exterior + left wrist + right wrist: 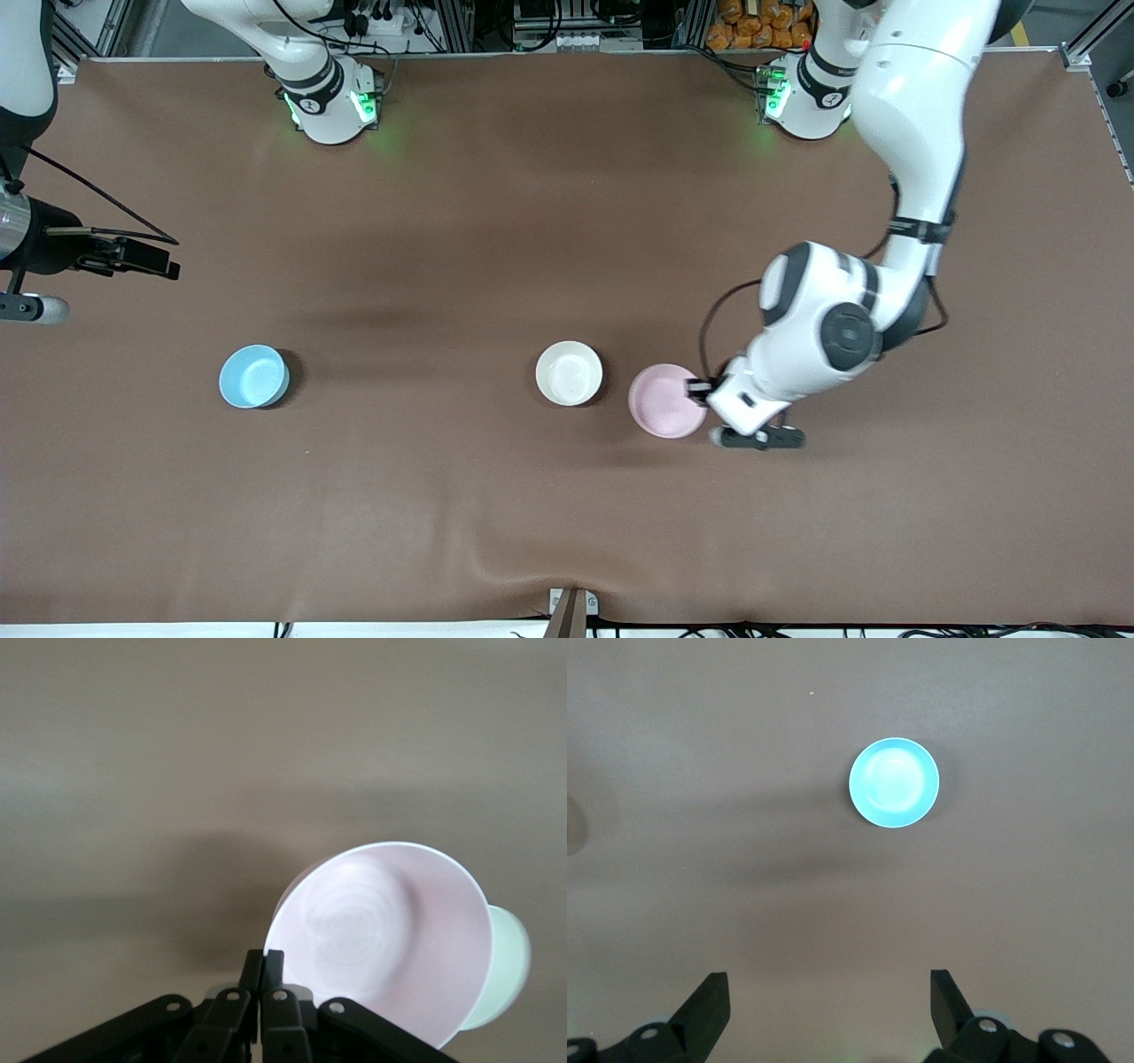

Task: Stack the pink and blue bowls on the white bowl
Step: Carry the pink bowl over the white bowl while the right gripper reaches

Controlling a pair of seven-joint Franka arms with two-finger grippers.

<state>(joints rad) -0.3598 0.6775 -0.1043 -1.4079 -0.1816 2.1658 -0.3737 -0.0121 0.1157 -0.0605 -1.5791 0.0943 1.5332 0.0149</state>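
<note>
Pink bowl (666,400) in left tool (700,391)

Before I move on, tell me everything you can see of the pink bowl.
The small round pale pink plastic bowl is plain, smooth and empty. The left gripper is shut on its rim at the edge toward the left arm's end of the table. In the left wrist view it looks tilted, with the small round white plastic bowl showing past it. In the front view the two bowls sit close together without clearly touching.
</note>
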